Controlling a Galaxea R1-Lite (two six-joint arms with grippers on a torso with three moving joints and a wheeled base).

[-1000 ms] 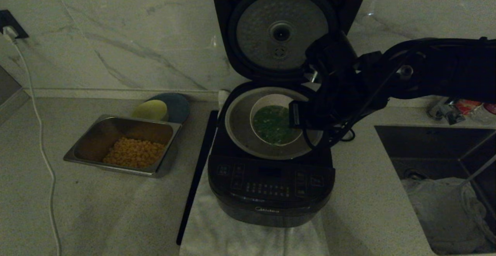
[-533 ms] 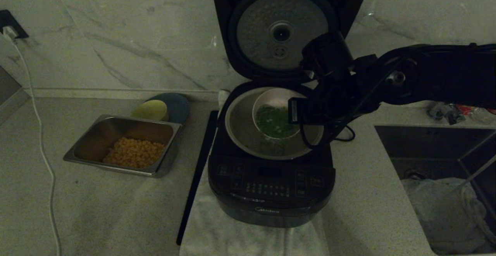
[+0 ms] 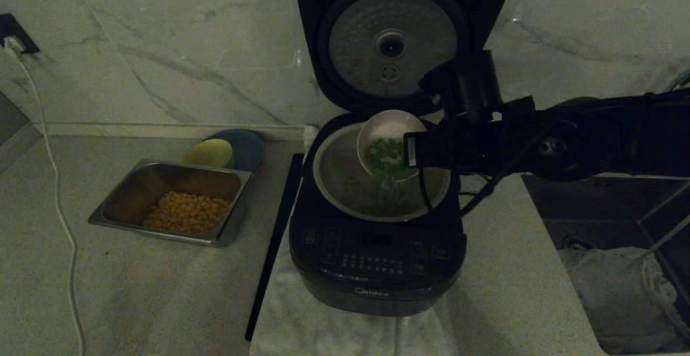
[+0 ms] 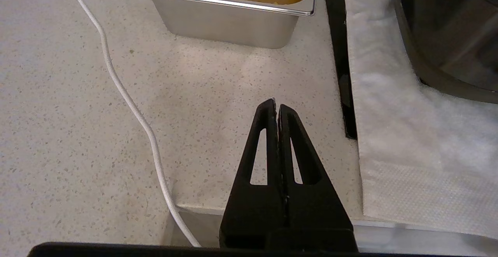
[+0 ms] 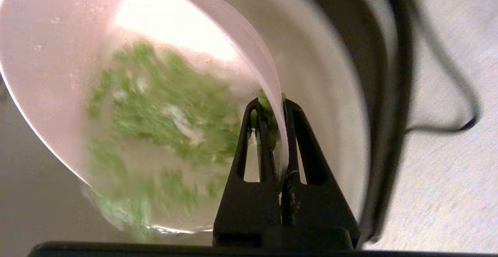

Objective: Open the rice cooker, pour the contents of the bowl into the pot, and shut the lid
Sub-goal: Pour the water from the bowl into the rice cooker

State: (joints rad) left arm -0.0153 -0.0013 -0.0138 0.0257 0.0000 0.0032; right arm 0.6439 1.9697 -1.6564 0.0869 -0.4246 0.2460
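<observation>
The black rice cooker (image 3: pixel 377 259) stands on a white towel with its lid (image 3: pixel 393 38) swung up against the wall, silver inner plate showing. My right gripper (image 3: pixel 412 153) is shut on the rim of the pale pink bowl (image 3: pixel 385 129), which is tipped steeply over the grey pot (image 3: pixel 334 175). Chopped green herbs (image 3: pixel 385 164) slide out of the bowl and fall into the pot. In the right wrist view the bowl (image 5: pixel 50 66) fills the frame, its rim pinched between my fingertips (image 5: pixel 274 105), herbs (image 5: pixel 163 117) streaming down. My left gripper (image 4: pixel 277 105) hangs shut over the near counter.
A steel tray (image 3: pixel 108 216) of yellow kernels sits left of the cooker, with a yellow-green bowl (image 3: pixel 210 153) on a dark plate behind it. A white cable (image 3: pixel 59 205) runs down the left counter. A sink (image 3: pixel 620 248) with cloth lies on the right.
My right gripper has rolled the bowl from nearly level to steeply tilted and lifted it slightly toward the lid. The herbs have started spilling into the pot.
</observation>
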